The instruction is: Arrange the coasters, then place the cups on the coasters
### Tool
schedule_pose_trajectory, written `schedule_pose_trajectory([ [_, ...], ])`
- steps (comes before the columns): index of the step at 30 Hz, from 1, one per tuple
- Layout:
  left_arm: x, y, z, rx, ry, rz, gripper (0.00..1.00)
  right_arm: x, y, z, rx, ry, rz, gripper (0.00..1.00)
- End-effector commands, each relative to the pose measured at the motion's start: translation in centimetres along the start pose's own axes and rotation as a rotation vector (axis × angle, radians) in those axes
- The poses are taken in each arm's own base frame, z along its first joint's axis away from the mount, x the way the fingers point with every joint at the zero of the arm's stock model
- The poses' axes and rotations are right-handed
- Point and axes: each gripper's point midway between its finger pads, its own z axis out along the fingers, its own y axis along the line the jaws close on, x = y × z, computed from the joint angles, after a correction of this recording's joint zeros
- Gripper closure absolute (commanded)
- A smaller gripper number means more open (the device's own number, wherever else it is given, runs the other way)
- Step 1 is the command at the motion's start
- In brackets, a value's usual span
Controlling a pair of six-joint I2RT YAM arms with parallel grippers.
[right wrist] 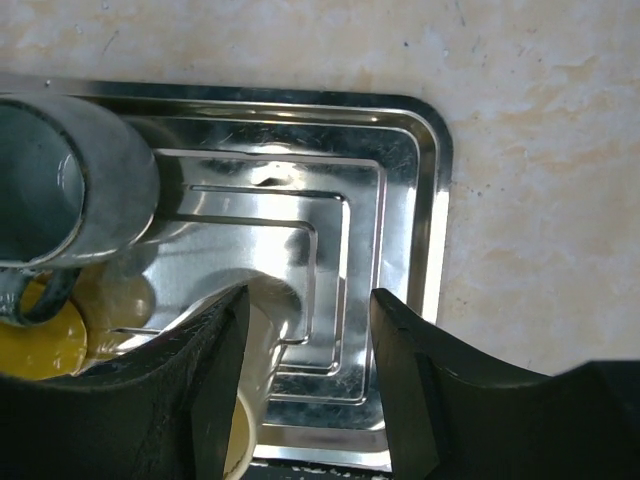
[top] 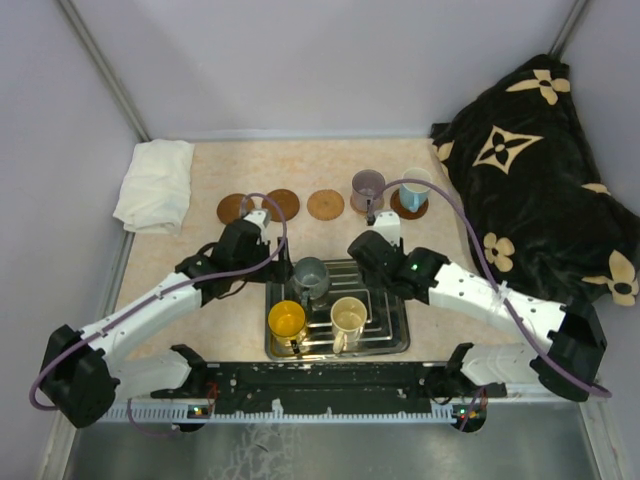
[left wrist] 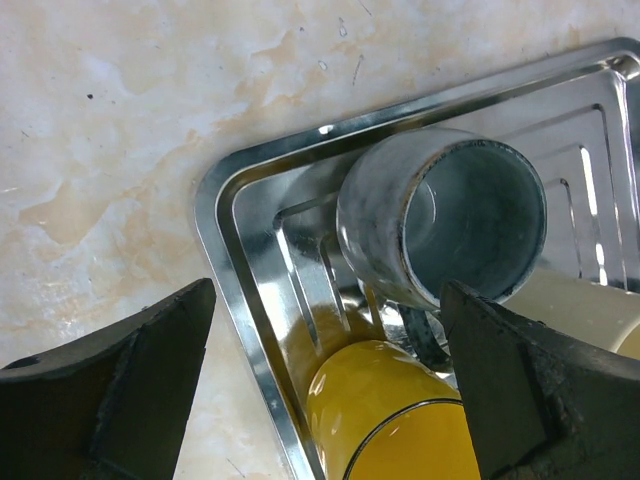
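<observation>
Three bare coasters [top: 235, 208] [top: 282, 203] [top: 325, 204] lie in a row at the back. To their right, the purple cup [top: 368, 186] and the light blue cup [top: 415, 186] each stand on a coaster. The grey cup [top: 310, 276] [left wrist: 450, 215] [right wrist: 70, 180], orange-yellow cup [top: 287, 320] [left wrist: 390, 420] and cream cup [top: 348, 318] [right wrist: 258, 370] sit in the metal tray [top: 385, 335]. My left gripper [top: 245, 265] [left wrist: 328, 290] hangs wide open over the tray's left rim, behind the yellow cup. My right gripper [top: 380, 270] [right wrist: 308, 300] is open over the tray's right half, the cream cup's wall beside its left finger.
A folded white cloth [top: 155, 185] lies at the back left. A black cushion with a cream flower pattern [top: 530, 160] fills the back right corner, close to the blue cup. Walls close in the table's back and sides.
</observation>
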Motion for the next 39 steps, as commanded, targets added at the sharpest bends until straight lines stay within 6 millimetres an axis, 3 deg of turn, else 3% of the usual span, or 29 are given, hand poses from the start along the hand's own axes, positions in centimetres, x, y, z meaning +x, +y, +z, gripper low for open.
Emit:
schedule_pose_trajectory([
  [1, 0.0, -0.7, -0.6, 0.022, -0.021, 0.006, 0.0, -0.4, 2.1, -0.2, -0.06, -0.02, 0.023, 0.48],
  [7, 0.9, -1.6, -0.8, 0.053, 0.01, 0.034, 0.0, 0.4, 2.8, -0.4, -0.075, 0.019, 0.023, 0.49],
  [17, 0.7, -2.3, -1.1, 0.063, -0.003, 0.071, 0.0, 3.7, 4.7, -3.5, -0.122, 0.059, -0.011, 0.44],
  [21, 0.6, -2.2, -1.3, 0.06, -0.017, 0.076, 0.0, 4.2, 5.1, -4.7, -0.108, 0.039, -0.012, 0.33],
  [23, 0.4, -2.0, -1.5, 0.054, -0.03, 0.076, 0.0, 4.4, 5.3, -5.3, -0.092, 0.021, -0.009, 0.07],
  [24, 0.3, -1.9, -1.6, 0.051, -0.036, 0.076, 0.0, 4.6, 5.6, -5.6, -0.09, 0.016, -0.007, 0.02],
  [31, 0.2, -0.8, -2.5, 0.006, -0.054, 0.061, 0.0, 7.7, 8.3, -6.7, -0.071, 0.039, -0.063, 0.01],
  [39, 0.8, 0.2, -3.3, -0.018, -0.064, 0.057, 0.0, 11.1, 7.8, -6.0, 0.113, 0.105, -0.096, 0.01],
])
